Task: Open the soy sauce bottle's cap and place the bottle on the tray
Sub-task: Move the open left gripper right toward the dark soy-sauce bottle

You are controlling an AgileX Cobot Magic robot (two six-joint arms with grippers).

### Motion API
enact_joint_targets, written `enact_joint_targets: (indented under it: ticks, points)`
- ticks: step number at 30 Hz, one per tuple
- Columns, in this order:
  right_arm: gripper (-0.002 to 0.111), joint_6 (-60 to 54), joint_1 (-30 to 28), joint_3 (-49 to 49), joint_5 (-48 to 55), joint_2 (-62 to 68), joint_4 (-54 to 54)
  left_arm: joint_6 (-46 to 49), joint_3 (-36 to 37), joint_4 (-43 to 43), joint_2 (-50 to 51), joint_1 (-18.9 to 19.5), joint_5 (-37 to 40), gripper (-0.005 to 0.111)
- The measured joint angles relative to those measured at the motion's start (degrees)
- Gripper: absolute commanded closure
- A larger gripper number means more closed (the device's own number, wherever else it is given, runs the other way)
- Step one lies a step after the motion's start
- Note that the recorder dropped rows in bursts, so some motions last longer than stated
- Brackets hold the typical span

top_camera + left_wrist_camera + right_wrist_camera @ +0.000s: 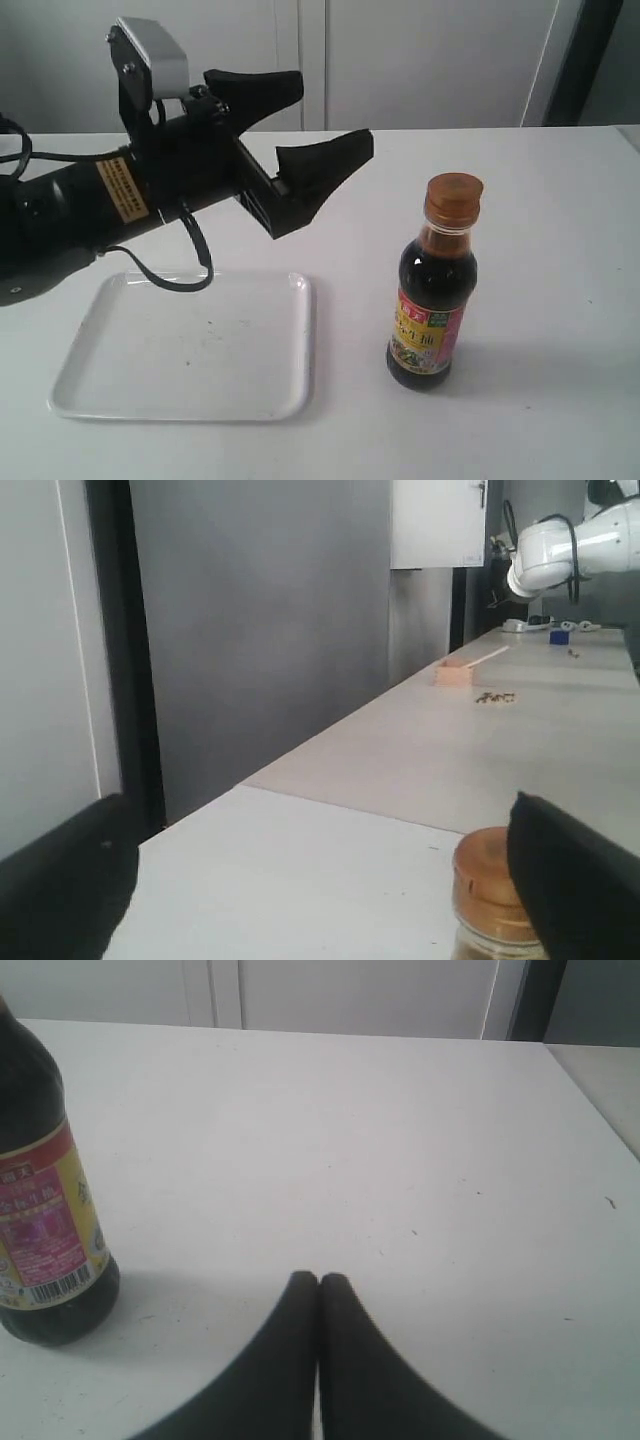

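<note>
The soy sauce bottle [432, 305] stands upright on the white table, right of the tray [190, 350], which holds nothing. Its copper-orange cap [454, 195] is down over the neck. My left gripper [325, 120] hangs open in the air above the tray's far right corner, left of the cap and apart from it. In the left wrist view the cap [490, 880] shows beside one black finger [570, 890]. The right gripper [319, 1282] is shut on nothing, low over the table with the bottle [45, 1230] off to one side. It does not show in the exterior view.
A black cable [170, 275] from the left arm loops down over the tray's far rim. White cabinet doors [400, 60] stand behind the table. In the left wrist view a second table carries a small box [455, 673], and a white robot arm [570, 545] stands beyond it.
</note>
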Motion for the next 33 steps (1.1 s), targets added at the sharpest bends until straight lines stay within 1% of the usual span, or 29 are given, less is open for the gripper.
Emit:
enact_joint_targets:
  ticks: [6,10,15,17,26,33]
  points:
    - [0.108,0.00,0.00,0.00,0.00,0.00,0.00,-8.87,-2.63,4.71,0.00,-0.12,0.00,0.002]
    - [0.108,0.00,0.00,0.00,0.00,0.00,0.00,-11.68,-4.19,7.28,0.00,-1.85,0.00,0.002]
    - [0.108,0.00,0.00,0.00,0.00,0.00,0.00,-12.38,-6.19,10.12,1.11,-5.56,0.00,0.002]
    - [0.108,0.00,0.00,0.00,0.00,0.00,0.00,-12.38,-6.84,10.64,2.03,-6.49,-0.11,0.002]
    - [0.108,0.00,0.00,0.00,0.00,0.00,0.00,-13.95,-9.35,11.91,6.37,-7.05,-0.11,0.002]
    - [0.108,0.00,0.00,0.00,0.00,0.00,0.00,-14.97,-11.75,13.04,8.93,-9.66,-0.11,0.002]
